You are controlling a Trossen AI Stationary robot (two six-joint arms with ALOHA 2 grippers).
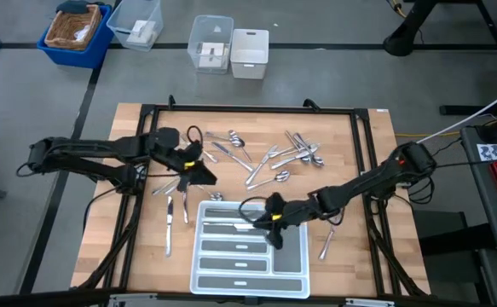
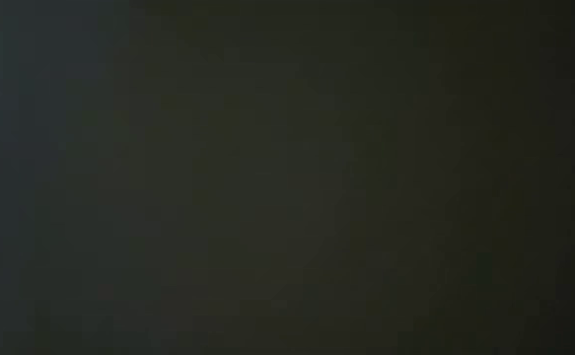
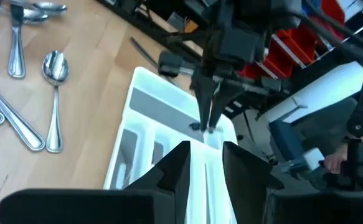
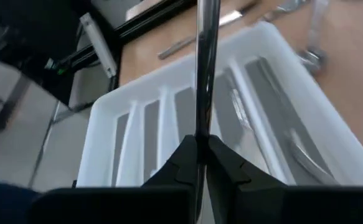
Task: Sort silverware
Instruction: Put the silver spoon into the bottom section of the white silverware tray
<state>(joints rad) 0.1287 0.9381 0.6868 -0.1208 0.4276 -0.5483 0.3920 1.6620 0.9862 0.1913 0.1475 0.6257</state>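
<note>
- Your right gripper (image 4: 201, 144) is clamped on a slim silver utensil handle (image 4: 205, 62), which rises straight up from between its fingers.
- From above, that gripper (image 1: 273, 228) hangs over the white tray (image 1: 231, 277), near the tray's right side.
- The tray's long slots run side by side; a few silver pieces (image 4: 287, 134) already lie in the slots at one end.
- Your left gripper (image 3: 205, 163) has its fingers parted and holds nothing; from above it (image 1: 204, 174) sits just beyond the tray's far left corner.
- Most of the silverware (image 1: 284, 155) lies scattered on the wooden table (image 1: 367, 153) beyond the tray.
- Two knives (image 1: 170, 223) lie left of the tray, and one spoon (image 1: 327, 243) lies to its right.
- The low view is entirely dark.
</note>
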